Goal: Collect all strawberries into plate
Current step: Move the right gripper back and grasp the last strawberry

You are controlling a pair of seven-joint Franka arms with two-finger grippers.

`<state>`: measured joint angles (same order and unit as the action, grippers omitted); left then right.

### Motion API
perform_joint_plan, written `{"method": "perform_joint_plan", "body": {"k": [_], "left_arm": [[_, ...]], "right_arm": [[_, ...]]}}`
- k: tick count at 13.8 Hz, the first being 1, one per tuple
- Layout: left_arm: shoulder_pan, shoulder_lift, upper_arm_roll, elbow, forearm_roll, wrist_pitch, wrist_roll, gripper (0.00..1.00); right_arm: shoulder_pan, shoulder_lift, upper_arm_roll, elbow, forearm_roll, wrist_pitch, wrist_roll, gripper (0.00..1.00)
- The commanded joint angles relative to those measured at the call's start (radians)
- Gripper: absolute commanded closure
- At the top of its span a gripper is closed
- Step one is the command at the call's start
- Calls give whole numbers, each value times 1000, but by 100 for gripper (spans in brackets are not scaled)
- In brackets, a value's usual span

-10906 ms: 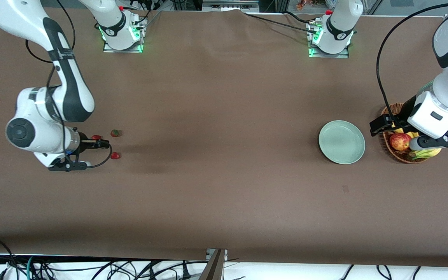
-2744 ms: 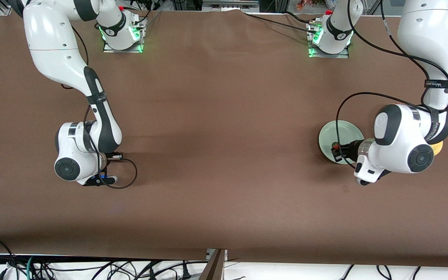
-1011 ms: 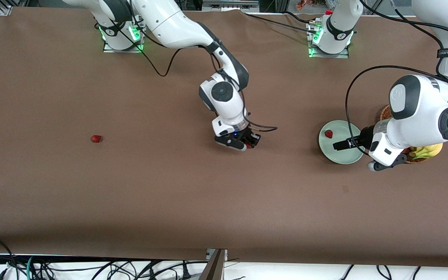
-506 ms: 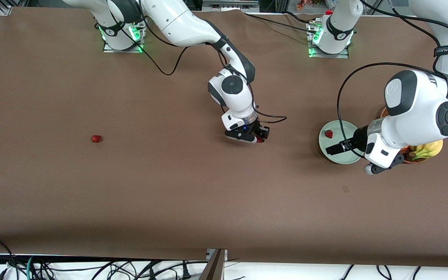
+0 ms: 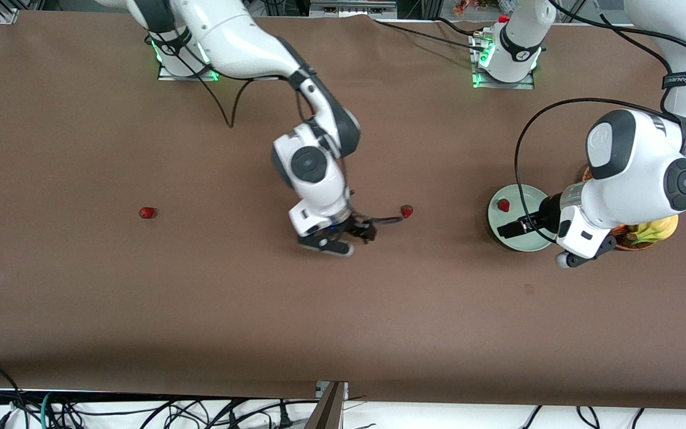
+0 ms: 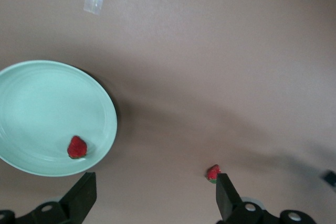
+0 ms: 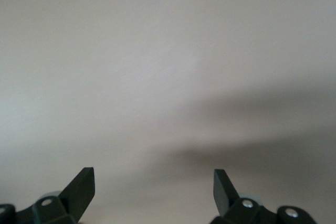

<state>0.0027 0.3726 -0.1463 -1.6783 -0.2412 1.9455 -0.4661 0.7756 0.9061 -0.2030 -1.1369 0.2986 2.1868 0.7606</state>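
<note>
Right pincer (image 5: 362, 231) hangs over bare tabletop (image 5: 200, 310) near the middle, fingers spread wide and holding nothing; its wrist view shows only cloth between the tips. Left pincer (image 5: 508, 229) sits over the plate's (image 5: 524, 243) edge nearest the front camera, also wide and empty.

Strawberries: one (image 5: 503, 205) lies in the pale green plate, toward the right arm's end of it; one (image 5: 407, 210) lies on the tabletop between the right pincer and the plate, apart from both; the third (image 5: 147, 212) sits well apart, at the right arm's end of the table. Basket of fruit (image 5: 646, 231) beside the plate, mostly hidden by the left arm.

Judged step: left arm fetches the middle berry, since the left wrist view has it just off one finger (image 6: 227, 198). To do it well: centre the gap over the berry first; come down until the tips almost meet the cloth; close gently, it is small and soft and likely to roll or squash; lift clear of the raised rim before letting go over the plate's centre. Far berry not yet collected.
</note>
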Motion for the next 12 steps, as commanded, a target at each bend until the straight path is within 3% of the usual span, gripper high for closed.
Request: {"method": "perform_joint_plan", "body": {"k": [1,6,9,12], "left_arm": [[-32,57,4,81,-1,-11,-87,0],[-38,63,5,91,-3,-10,-101,0],[-44,75,5,92,-3,-10,-121,0],[-46,84,5,126,2,-10,-124,0]], "right_arm": [[-86,-81,-6,-44,5,-131,-134,0],[-286,-108,-36,-49,-4,-359,-487,0],[-366,-107,-103,-60,-10,-490,-671,0],[-380,-107,-203,-127,-21,-489,-864,0]]}}
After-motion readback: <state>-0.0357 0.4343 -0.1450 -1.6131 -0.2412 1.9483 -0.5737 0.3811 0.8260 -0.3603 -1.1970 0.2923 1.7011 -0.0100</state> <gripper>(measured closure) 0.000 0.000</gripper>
